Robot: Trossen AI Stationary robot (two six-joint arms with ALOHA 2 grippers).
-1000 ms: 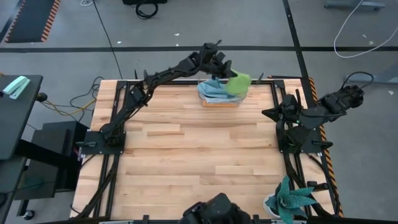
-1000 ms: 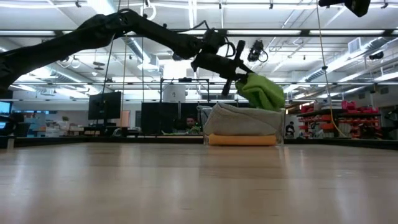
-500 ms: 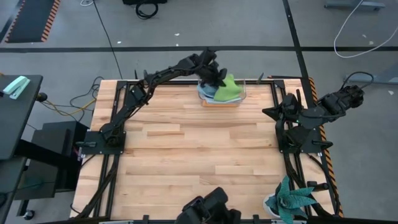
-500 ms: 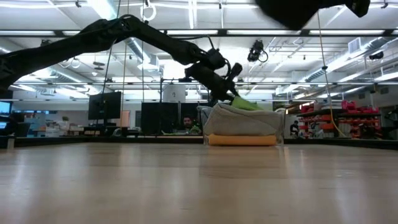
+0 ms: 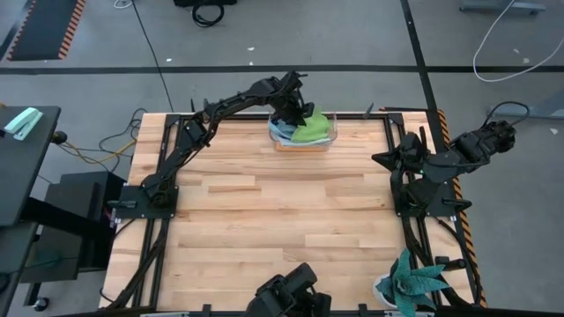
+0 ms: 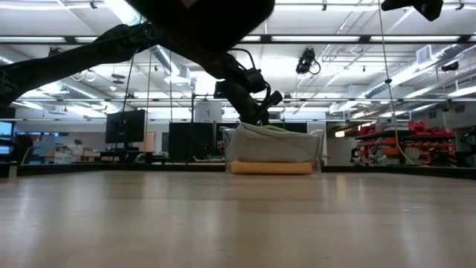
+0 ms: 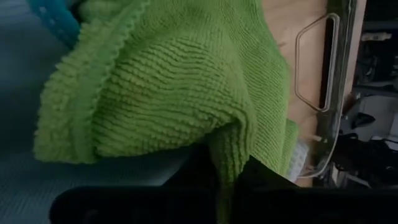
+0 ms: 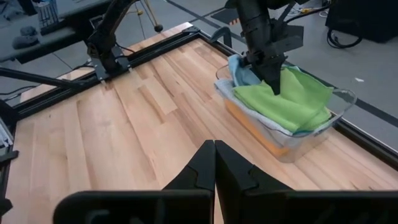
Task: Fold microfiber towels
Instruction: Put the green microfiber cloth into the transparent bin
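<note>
The left gripper [image 5: 297, 119] – jaws clamped on the lime green towel [image 5: 311, 129] – sits in the clear box [image 5: 330, 141] at the bench's [image 5: 264, 229] top edge; the right gripper [image 8: 214, 163], jaws together, waits at right.

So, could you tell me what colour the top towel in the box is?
Lime green; the top towel shows best in the right wrist view.

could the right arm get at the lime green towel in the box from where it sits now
Probably not easily. The right tool is parked shut at the table's right edge, and the left tool is already pinching the lime green towel inside the clear box, blocking it from above.
</note>
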